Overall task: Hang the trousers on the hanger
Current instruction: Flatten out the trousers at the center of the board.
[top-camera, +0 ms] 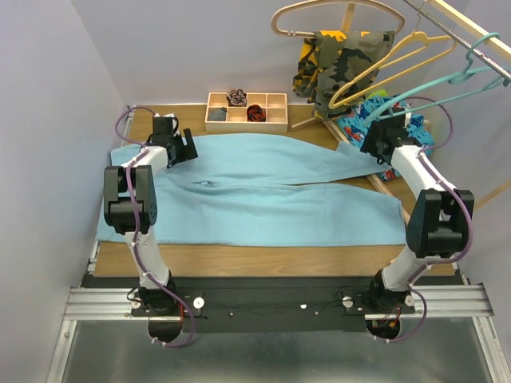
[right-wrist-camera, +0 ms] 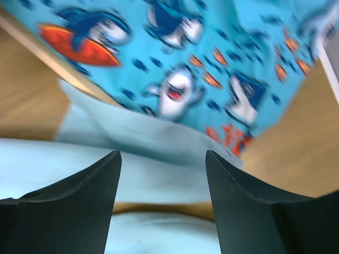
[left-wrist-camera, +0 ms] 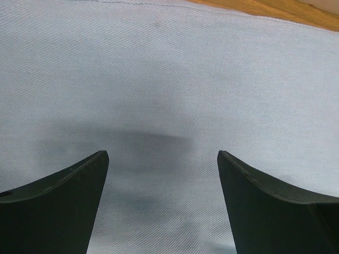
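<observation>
The light sky-blue trousers [top-camera: 263, 191] lie spread flat across the wooden table, waist to the left and legs to the right. The teal hanger [top-camera: 435, 84] hangs by its hook from the rail at the upper right, away from my left arm. My left gripper [top-camera: 188, 148] hovers open just above the cloth near the waist's far edge. In the left wrist view the trousers [left-wrist-camera: 169, 79] fill the picture and nothing sits between the left gripper's [left-wrist-camera: 161, 153] fingers. My right gripper [top-camera: 371, 140] is open over the far leg's end; the right wrist view shows trousers, shark-print cloth and table below it.
A shark-print cloth [right-wrist-camera: 175, 63] lies right behind the far leg's end [top-camera: 375, 116]. A wooden compartment box [top-camera: 246, 110] stands at the back. A camouflage garment [top-camera: 343, 64], a yellow hanger [top-camera: 399, 60] and a pale wooden hanger [top-camera: 335, 12] hang at the back right.
</observation>
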`<act>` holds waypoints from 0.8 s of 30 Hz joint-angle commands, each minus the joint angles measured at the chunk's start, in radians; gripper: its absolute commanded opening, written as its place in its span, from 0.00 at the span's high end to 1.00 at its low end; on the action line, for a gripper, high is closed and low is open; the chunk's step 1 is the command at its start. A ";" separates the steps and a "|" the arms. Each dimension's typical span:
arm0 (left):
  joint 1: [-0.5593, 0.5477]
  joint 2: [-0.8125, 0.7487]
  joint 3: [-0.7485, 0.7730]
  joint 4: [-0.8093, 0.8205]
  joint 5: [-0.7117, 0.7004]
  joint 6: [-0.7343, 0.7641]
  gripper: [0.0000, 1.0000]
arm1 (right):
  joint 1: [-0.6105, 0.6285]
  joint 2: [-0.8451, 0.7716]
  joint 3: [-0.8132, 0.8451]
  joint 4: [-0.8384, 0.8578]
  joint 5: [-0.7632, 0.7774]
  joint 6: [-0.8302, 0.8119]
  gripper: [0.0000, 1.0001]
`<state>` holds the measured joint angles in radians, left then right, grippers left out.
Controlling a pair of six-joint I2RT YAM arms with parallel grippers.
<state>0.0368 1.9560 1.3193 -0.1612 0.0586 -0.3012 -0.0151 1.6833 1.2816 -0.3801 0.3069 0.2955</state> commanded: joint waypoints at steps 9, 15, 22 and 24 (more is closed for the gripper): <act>-0.008 0.011 0.006 -0.001 0.006 -0.021 0.08 | -0.003 0.228 0.202 0.046 -0.284 -0.183 0.25; -0.009 0.026 0.014 -0.003 0.007 -0.019 0.08 | -0.003 0.297 0.228 0.044 -0.298 -0.213 0.23; -0.008 0.037 0.014 -0.008 0.004 -0.019 0.08 | -0.003 0.293 0.216 0.046 -0.282 -0.217 0.46; -0.008 0.041 0.014 -0.008 0.006 -0.019 0.08 | -0.003 0.283 0.211 0.044 -0.276 -0.216 0.55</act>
<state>0.0303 1.9759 1.3197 -0.1661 0.0601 -0.3153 -0.0151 1.9804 1.4715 -0.3367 0.0357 0.0944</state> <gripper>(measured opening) 0.924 0.556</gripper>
